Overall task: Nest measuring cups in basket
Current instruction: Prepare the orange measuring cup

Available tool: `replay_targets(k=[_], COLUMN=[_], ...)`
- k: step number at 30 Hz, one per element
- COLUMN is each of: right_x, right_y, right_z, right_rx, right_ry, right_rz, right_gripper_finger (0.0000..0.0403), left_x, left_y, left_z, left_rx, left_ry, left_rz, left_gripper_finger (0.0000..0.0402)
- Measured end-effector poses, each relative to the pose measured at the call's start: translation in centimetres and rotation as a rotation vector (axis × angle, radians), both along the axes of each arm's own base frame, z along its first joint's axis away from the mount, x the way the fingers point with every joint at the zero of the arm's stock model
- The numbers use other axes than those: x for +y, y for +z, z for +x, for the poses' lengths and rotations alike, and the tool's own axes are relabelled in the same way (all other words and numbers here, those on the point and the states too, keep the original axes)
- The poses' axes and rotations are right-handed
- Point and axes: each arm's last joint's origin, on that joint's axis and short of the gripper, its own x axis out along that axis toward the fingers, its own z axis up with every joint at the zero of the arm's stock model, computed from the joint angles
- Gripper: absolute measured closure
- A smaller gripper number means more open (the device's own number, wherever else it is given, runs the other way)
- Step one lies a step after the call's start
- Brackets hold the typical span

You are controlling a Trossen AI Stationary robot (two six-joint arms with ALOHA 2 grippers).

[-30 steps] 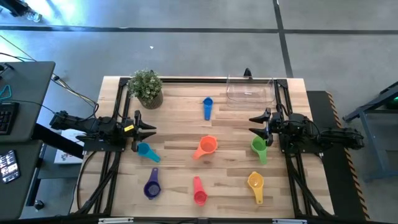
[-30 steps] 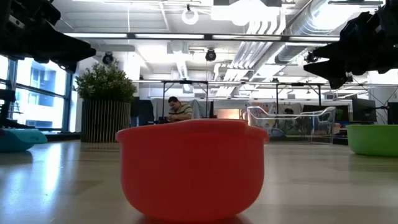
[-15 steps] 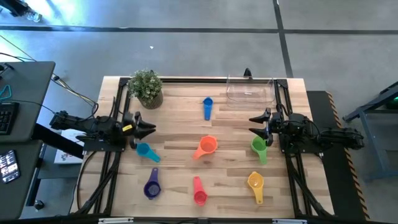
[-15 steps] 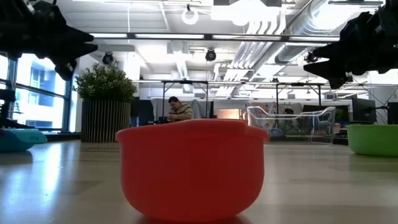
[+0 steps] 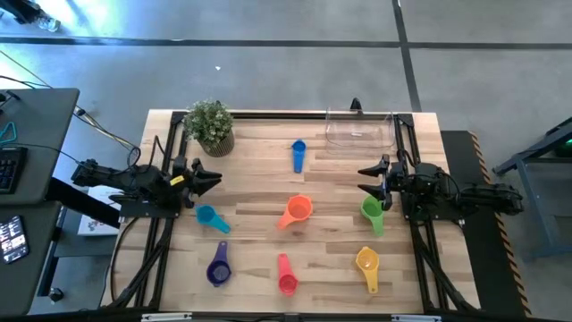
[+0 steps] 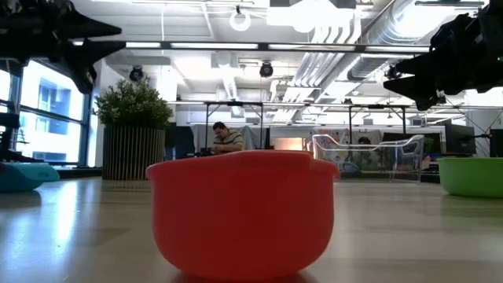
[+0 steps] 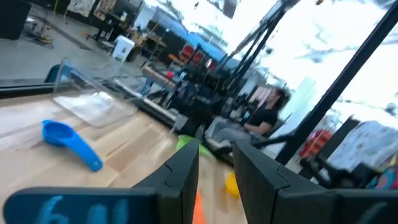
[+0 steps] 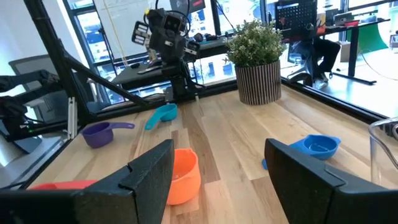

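Observation:
Seven measuring cups lie apart on the wooden table: blue [image 5: 298,154], teal [image 5: 211,217], orange [image 5: 296,211], green [image 5: 373,215], yellow [image 5: 368,266], purple [image 5: 218,266] and red-pink [image 5: 286,275]. The clear basket [image 5: 359,130] stands at the far right with nothing in it. My left gripper [image 5: 213,178] hovers open above the table's left side, just beyond the teal cup. My right gripper [image 5: 363,179] hovers open at the right side, over the green cup's far end. Both point toward the table's middle and hold nothing.
A potted green plant [image 5: 212,125] stands at the far left corner. Black frame rails run along the table's left, right and far sides. In the low view the red-pink cup [image 6: 244,212] fills the foreground, and a person [image 6: 226,140] sits in the room behind.
My left gripper has rolled about its own pointing line and tipped its fingers up a little, from slanting down to about level. It stays open above the table's left side. No cup has moved.

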Motion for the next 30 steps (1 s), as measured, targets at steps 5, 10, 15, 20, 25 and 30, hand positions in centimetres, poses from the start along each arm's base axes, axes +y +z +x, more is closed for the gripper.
replay_targets(k=[5, 10, 15, 20, 25, 30], right_x=[0.0, 0.0, 0.0, -0.2, -0.3, -0.3], right_y=[0.1, 0.2, 0.6, 1.0, 1.2, 2.3], right_z=[0.0, 0.0, 0.0, -0.1, -0.1, -0.3], right_rx=[-0.015, -0.039, -0.094, -0.164, -0.188, -0.309], right_ry=[-0.001, -0.001, 0.004, -0.049, -0.092, -0.078], right_rz=[0.064, 0.192, 0.352, 0.41, 0.428, 0.428], right_gripper_finger=[0.0159, 0.0159, 0.0159, 0.0159, 0.0159, 0.0159], left_x=[0.0, 0.1, 0.1, 0.3, 0.5, 0.5], left_y=[0.7, 1.1, 1.9, 2.7, 2.9, 2.8], left_z=[-0.1, -0.2, -0.5, -0.9, -1.0, -1.0], left_rx=[-0.072, -0.117, -0.199, -0.279, -0.288, -0.286], left_ry=[0.001, 0.001, 0.01, 0.065, 0.121, 0.133], left_rz=[-0.019, -0.029, -0.033, -0.017, -0.013, -0.017], left_gripper_finger=[0.0312, 0.0312, 0.0312, 0.0312, 0.0312, 0.0312])
